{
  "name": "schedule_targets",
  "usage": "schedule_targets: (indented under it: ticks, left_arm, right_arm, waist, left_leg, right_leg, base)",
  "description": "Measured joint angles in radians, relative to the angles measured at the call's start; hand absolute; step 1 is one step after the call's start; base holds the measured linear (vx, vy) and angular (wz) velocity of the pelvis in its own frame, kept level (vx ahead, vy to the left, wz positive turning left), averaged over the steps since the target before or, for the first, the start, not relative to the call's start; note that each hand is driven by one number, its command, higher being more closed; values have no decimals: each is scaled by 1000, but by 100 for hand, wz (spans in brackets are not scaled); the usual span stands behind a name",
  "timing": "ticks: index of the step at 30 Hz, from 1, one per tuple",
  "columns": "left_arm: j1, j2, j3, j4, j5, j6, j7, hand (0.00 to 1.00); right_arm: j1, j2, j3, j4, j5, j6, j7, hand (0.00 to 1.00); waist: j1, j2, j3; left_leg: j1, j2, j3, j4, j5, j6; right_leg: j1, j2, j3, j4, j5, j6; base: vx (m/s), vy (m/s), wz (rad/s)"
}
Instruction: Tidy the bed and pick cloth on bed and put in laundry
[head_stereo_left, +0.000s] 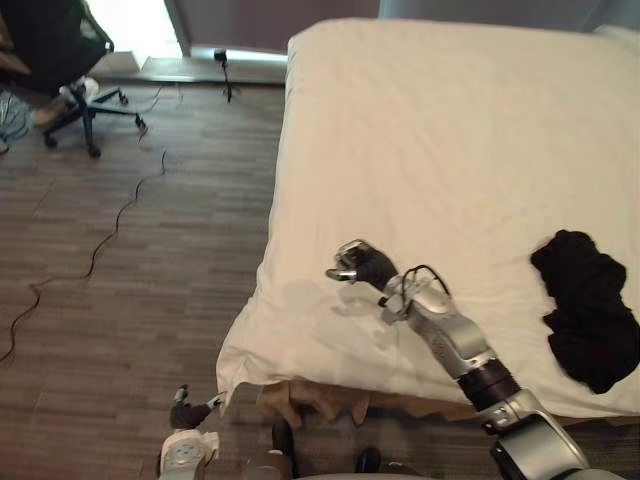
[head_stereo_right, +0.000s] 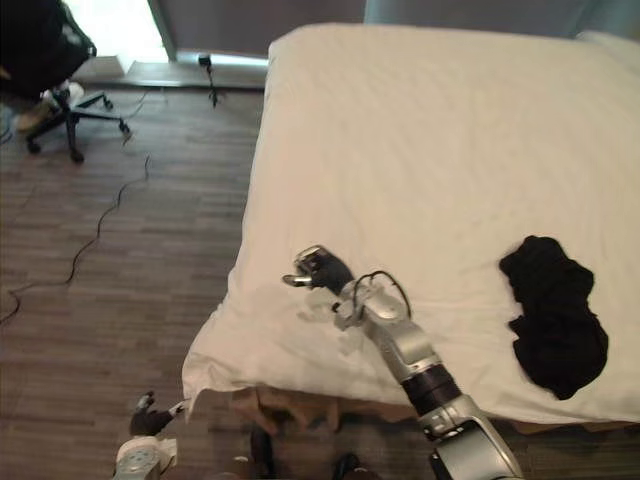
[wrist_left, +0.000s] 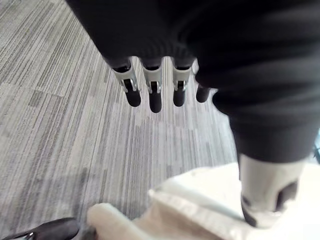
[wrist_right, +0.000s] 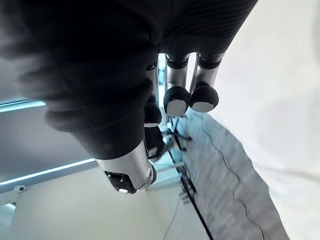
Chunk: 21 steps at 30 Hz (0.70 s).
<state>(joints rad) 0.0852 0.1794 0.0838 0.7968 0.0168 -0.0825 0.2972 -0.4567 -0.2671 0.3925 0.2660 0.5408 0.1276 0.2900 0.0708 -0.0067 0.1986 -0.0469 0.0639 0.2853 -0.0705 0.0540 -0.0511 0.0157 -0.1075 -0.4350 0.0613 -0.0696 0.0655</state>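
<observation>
From where I stand, the bed is a broad, soft slab under a cream sheet, mostly smooth with faint creases. Its near corner droops in rumpled folds toward the floor, which is grey, streaky planking. The black cloth lies crumpled in a lumpy, matte heap on the bed's right side near the front edge, well apart from both hands.

The right hand hangs over the sheet near the bed's front left part, its dark-tipped fingers curled inward and empty. The left hand sits low by the drooping corner, its fingers straight and loose over the floor and its thumb just beside the pale fabric. A black office chair stands in the far corner.
</observation>
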Motion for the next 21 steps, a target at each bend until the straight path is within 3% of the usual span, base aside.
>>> schedule_targets:
  ticks: [2, 6, 8, 12, 15, 21]
  left_arm:
    - [-20, -1, -35, -18, 1, -1, -2, 0]
    - [-80, 0, -67, -45, -1, -15, -3, 0]
    - [-107, 4, -88, -55, 0, -20, -1, 0]
    - [-126, 4, -182, 2, -5, -23, 1, 0]
    - [-145, -2, -214, 73, -23, -40, 3, 0]
    - [-147, -11, -188, 98, -16, -112, 15, 0]
  right_arm:
    - [-33, 31, 15, 50, 10, -3, 1, 100]
    - [-114, 30, 14, 133, 9, -38, -10, 100]
    - [-209, 21, 1, 154, 0, -104, -30, 100]
    - [-275, 28, 1, 232, 1, -163, -26, 100]
    - [-301, 36, 2, 264, 7, -182, -1, 100]
    - [-241, 69, -41, 301, -22, -242, 85, 100]
  waist:
    - [9, 13, 52]
    - [17, 65, 194]
    - [11, 96, 261]
    - [4, 131, 271]
    - [-17, 156, 273]
    - [-42, 148, 272]
  left_leg:
    - [-44, 7, -5, 16, 7, 9]
    - [-113, 1, -21, 24, 38, 29]
    - [-179, -6, -19, 23, 64, 40]
    - [-242, -7, -19, 22, 79, 40]
    - [-270, -6, -20, 21, 86, 37]
    - [-242, -5, -23, 21, 85, 20]
  right_leg:
    - [-48, -5, 0, 32, -4, -6]
    - [-143, -30, 0, 118, -16, -13]
    - [-230, -46, 12, 155, -17, -12]
    - [-308, -50, 29, 166, -15, -14]
    - [-344, -50, 35, 174, -9, -17]
    - [-306, -45, 31, 155, 1, -5]
  base:
    - [-80, 5, 9]
    - [-127, 46, 9]
    - [-139, 57, -4]
    - [-94, 25, -7]
    - [-61, 1, -6]
    - [14, -15, 1]
